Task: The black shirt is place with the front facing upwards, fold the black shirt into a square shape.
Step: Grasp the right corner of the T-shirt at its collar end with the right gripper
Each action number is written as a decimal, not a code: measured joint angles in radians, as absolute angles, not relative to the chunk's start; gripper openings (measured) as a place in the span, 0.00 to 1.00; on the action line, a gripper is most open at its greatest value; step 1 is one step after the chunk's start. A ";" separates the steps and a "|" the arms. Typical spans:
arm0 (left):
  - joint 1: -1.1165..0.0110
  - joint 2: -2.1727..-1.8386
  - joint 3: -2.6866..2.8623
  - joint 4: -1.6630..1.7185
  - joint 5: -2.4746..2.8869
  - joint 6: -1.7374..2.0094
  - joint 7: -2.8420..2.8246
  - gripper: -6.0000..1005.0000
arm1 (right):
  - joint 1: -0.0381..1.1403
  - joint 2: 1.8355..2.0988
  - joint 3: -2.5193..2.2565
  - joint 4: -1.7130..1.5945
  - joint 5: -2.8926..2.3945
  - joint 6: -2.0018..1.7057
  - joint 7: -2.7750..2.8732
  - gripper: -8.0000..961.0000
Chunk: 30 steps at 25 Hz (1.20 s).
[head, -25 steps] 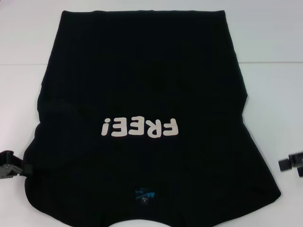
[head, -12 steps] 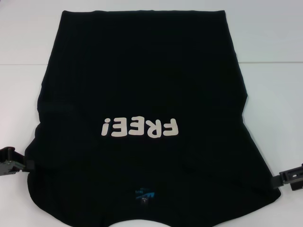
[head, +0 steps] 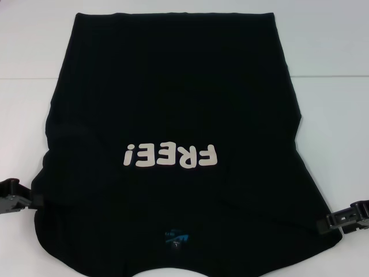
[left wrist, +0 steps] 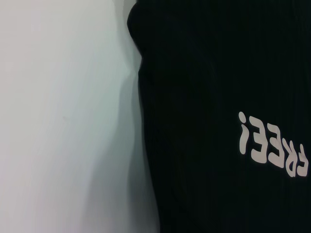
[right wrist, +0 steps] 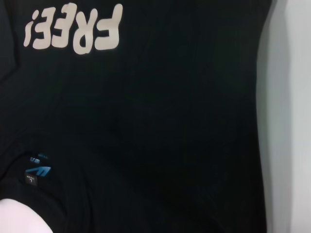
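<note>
With the black shirt (head: pixel 173 138) lying flat, print up, on the white worktop (head: pixel 334 115), I bring the left gripper (head: pixel 17 199) and right gripper (head: pixel 340 220) to its near side edges, left jaws' state unclear, right jaws open, aiming to pinch both evenly.

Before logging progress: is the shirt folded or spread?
Spread: the shirt lies flat, lettering up, neck label showing, no fold visible.
</note>
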State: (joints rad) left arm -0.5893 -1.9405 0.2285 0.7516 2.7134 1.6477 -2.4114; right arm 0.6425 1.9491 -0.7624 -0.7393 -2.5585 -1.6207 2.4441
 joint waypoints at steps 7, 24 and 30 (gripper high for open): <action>-0.589 -1.941 0.229 0.752 2.713 1.646 -2.411 0.01 | 0.649 1.951 -0.778 -0.739 -2.559 -1.607 2.447 0.95; -0.590 -1.941 0.227 0.750 2.690 1.645 -2.411 0.01 | 0.681 1.958 -0.815 -0.694 -2.560 -1.580 2.448 0.94; -0.591 -1.941 0.229 0.750 2.689 1.649 -2.411 0.01 | 0.694 1.970 -0.815 -0.687 -2.560 -1.579 2.443 0.94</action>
State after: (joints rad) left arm -0.5911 -1.9405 0.2286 0.7501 2.6894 1.6489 -2.4114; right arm 0.6939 1.9700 -0.8147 -0.6872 -2.5595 -1.5792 2.4433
